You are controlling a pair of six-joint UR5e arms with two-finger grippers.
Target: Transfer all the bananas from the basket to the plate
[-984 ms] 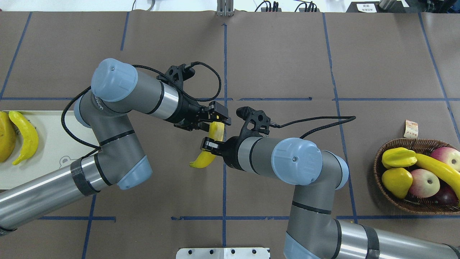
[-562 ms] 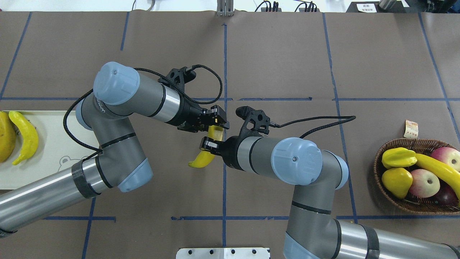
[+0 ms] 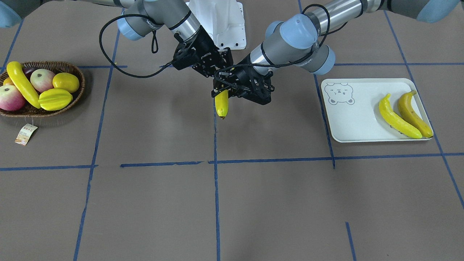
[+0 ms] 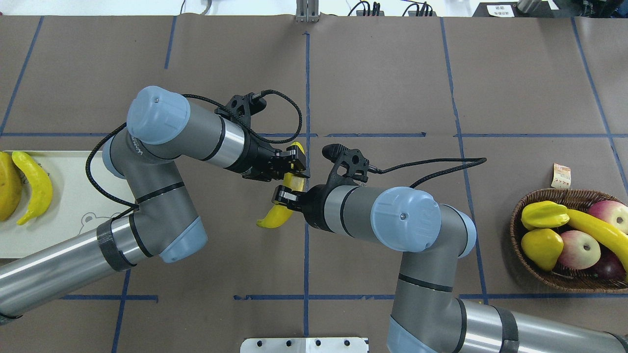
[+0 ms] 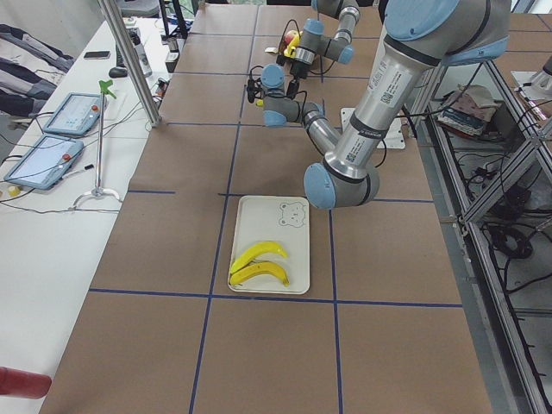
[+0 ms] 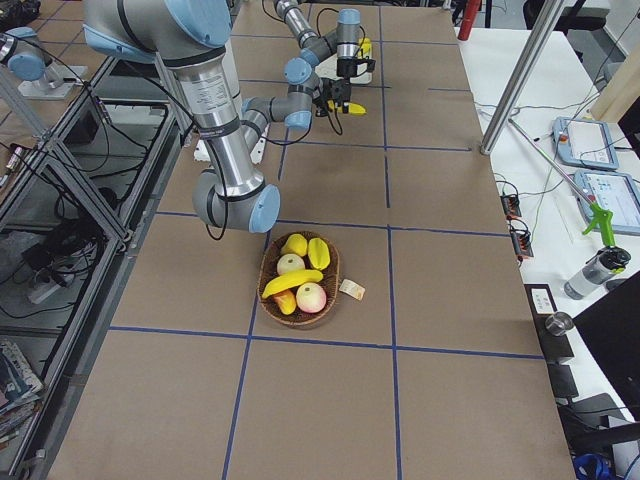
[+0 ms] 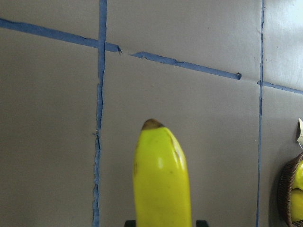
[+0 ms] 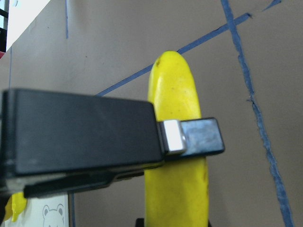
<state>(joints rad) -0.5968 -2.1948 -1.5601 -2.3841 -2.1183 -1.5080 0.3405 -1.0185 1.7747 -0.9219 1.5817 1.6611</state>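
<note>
One yellow banana (image 4: pixel 274 216) hangs in the air over the table's middle. My right gripper (image 4: pixel 286 196) is shut on its middle. My left gripper (image 4: pixel 293 167) is closing around it near the upper end, with a finger at each side in the left wrist view (image 7: pixel 163 179). The tip pokes out beyond the left gripper. Two bananas, one yellow (image 4: pixel 37 186) and one darker (image 4: pixel 7 186), lie on the cream bear-print plate (image 4: pixel 73 206) at the far left. Another banana (image 4: pixel 596 230) lies in the wicker basket (image 4: pixel 513 230) at the far right.
The basket also holds a starfruit (image 4: pixel 544 214), a lemon-like fruit (image 4: pixel 542 247) and apples (image 4: pixel 579 247). A paper tag (image 4: pixel 562 175) lies behind it. Both arms cross the table's centre. Blue tape lines mark the brown table cover.
My left gripper slid further along the banana's upper end, so the tip now sticks out past it, and its jaws have closed in. The right gripper and banana barely moved.
</note>
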